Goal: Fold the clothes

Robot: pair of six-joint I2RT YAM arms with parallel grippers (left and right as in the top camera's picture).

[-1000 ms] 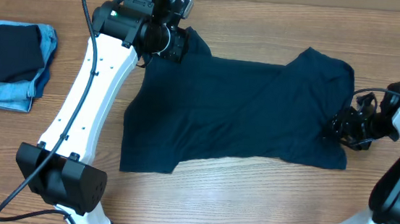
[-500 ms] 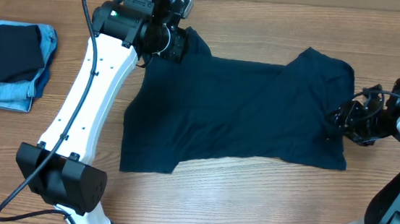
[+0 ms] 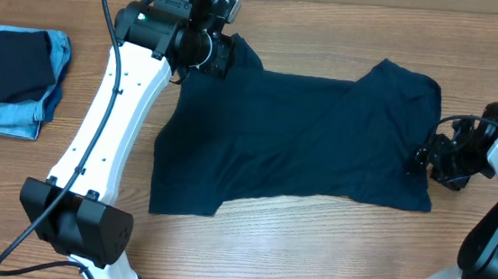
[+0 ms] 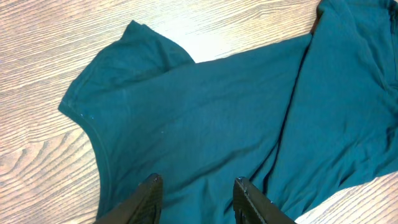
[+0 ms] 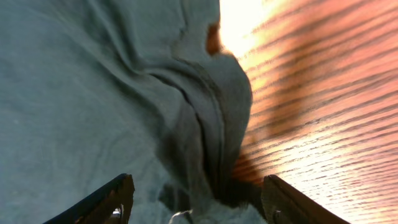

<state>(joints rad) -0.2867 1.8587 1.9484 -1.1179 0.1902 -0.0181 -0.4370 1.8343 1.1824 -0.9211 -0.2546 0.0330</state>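
Your right gripper (image 5: 198,184) stands with its jaws wide apart at the right-hand side of the navy shirt (image 3: 294,143). A bunched ridge of hem lies between the fingers, unpinched, so it holds nothing. Your left gripper (image 4: 198,182) sits at the shirt's far left corner, near the far edge of the tabletop (image 3: 311,253). Its jaws are partly apart, flat cloth shows through the gap, and nothing is visibly clamped.

The shirt lies spread across the middle of the tabletop, its right part apparently lapped over itself. A folded pile (image 3: 10,82) of dark navy on light blue denim rests at the left edge, so this shirt looks like the piece in hand, with its fold barely begun. Next you would need to close the right jaws squarely on that hem ridge, catching every layer, before lifting.

From overhead both sets of fingertips hide under the wrists. The right wrist view is close and glare-washed, so you cannot count the layers there.
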